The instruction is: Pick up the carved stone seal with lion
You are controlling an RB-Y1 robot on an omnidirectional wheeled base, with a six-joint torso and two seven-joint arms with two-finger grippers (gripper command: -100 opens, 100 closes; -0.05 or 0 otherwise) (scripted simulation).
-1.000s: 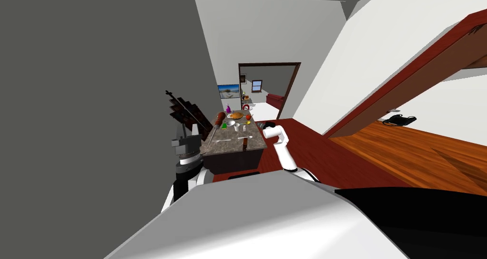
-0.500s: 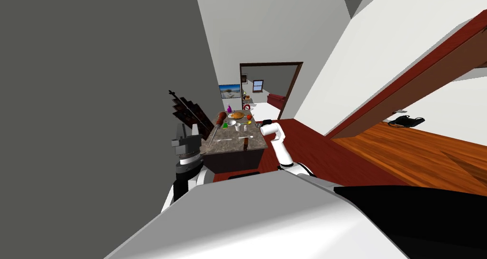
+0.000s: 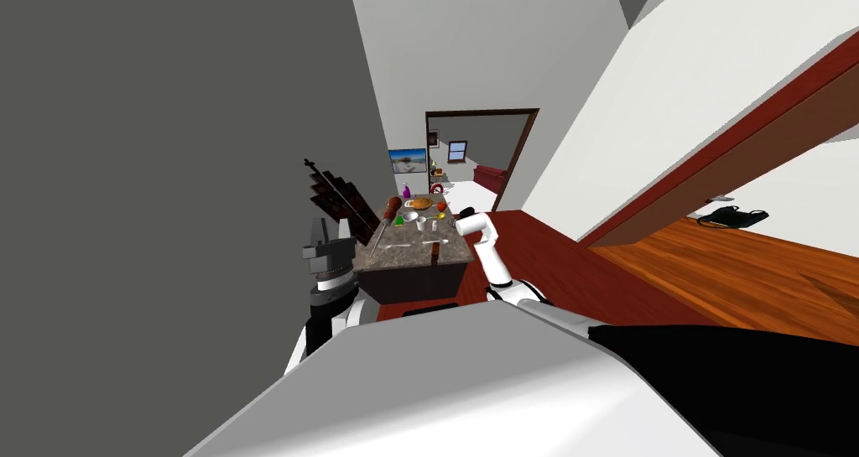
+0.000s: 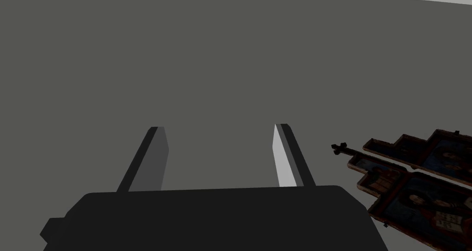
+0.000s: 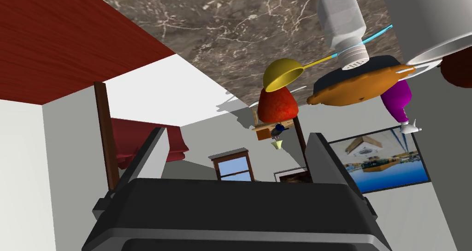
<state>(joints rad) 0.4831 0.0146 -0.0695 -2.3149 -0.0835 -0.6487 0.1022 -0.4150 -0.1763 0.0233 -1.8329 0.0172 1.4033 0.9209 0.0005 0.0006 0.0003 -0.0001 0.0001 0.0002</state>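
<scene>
Drawing in since a second ago, the right arm now bends over the marble-topped table [image 3: 404, 259] at its 3 o'clock edge. The right gripper [image 5: 237, 133] has its fingers spread wide and holds nothing. Ahead of it, past the fingertips, stands a red-orange lump, probably the stone seal [image 5: 276, 104], just beside a yellow measuring spoon [image 5: 282, 75]. The left gripper [image 4: 217, 127], at the table's 9 o'clock, faces a grey wall [image 4: 230, 55], equally wide and empty.
</scene>
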